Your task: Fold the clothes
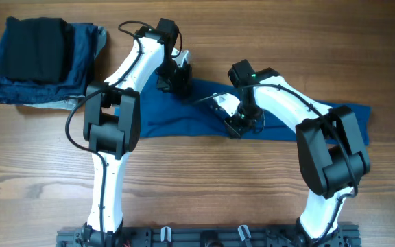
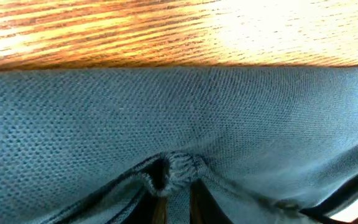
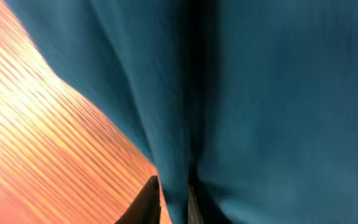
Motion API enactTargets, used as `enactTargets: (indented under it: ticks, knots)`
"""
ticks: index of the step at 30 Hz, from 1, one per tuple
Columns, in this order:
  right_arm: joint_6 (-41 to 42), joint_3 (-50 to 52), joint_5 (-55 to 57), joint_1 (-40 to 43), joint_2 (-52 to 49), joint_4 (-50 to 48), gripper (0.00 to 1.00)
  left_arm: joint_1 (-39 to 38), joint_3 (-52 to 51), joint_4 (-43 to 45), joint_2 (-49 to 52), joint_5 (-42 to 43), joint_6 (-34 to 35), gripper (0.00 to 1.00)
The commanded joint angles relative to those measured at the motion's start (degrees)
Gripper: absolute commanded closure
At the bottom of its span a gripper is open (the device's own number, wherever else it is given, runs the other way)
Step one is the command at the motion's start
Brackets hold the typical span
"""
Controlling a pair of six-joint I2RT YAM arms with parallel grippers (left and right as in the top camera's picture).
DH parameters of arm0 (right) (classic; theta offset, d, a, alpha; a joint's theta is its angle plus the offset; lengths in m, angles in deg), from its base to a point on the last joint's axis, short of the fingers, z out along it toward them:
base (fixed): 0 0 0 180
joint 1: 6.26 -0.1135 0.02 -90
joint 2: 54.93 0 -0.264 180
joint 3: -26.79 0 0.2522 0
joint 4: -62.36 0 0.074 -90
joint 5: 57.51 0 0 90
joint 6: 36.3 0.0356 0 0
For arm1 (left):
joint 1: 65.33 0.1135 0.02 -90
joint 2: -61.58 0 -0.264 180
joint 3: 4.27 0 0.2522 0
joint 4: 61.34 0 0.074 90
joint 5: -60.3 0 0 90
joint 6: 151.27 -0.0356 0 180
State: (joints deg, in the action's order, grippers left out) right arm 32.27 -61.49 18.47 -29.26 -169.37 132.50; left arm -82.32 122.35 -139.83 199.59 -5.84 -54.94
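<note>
- The medium-blue polo shirt of soft cloth lies in a long band across the middle of the brown wooden table. It runs from beside the left arm's elbow to the right, past the right arm.
- The band's far and near edges both have bare wood alongside. The near side has the wider open strip, broken only by the two arm bases.
- At the far left corner, well apart from the shirt, sits a stack: a black folded garment on a denim-blue folded piece, with a grey folded piece showing beneath.
- The left gripper is at the shirt's far edge. In its wrist view the dark fingers are closed tight on a small puckered pinch of the knit, with table grain just beyond the cloth edge.
- The right gripper is down on the middle of the band. From overhead I cannot read its jaws. Its wrist view shows the fingers closed on a raised ridge of cloth, with wood to one side.
- The right wrist view is blurred, and both wrist views are filled by cloth. The arms cover part of the shirt from above, and I cannot make out the collar or sleeves.
</note>
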Motion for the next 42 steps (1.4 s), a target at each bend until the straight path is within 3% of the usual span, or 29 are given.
enactTargets:
  ticks: [1, 13, 27, 35, 39, 42]
  knots:
    - [4.42, 0.04, 5.11, 0.22, -0.63, 2.73, 0.87, 0.28, -0.42, 0.85, 1.40, -3.58, 0.11, 0.87]
    - [15.37, 0.07, 8.66, 16.31, -0.63, 8.50, 0.87, 2.82, -0.42, -0.22, 1.40, -3.58, 0.13, 0.88]
    - [24.35, 0.07, 12.61, 29.29, -0.63, 10.62, 0.83, 4.26, -0.42, -0.35, 1.40, -6.62, 0.13, 0.88]
    - [24.48, -0.04, 0.59, 41.46, -0.63, 0.74, 0.83, 4.26, -0.42, -0.37, 1.40, -6.58, 0.15, 0.88]
    - [24.26, -0.04, -1.92, 43.23, -0.63, -4.31, 0.83, 4.26, -0.42, -0.39, 1.40, -6.58, 0.33, 0.88]
    - [20.11, -0.55, -11.80, 43.25, -0.63, -4.17, 0.83, 4.26, -0.42, -0.39, 1.40, -6.58, 0.35, 0.88]
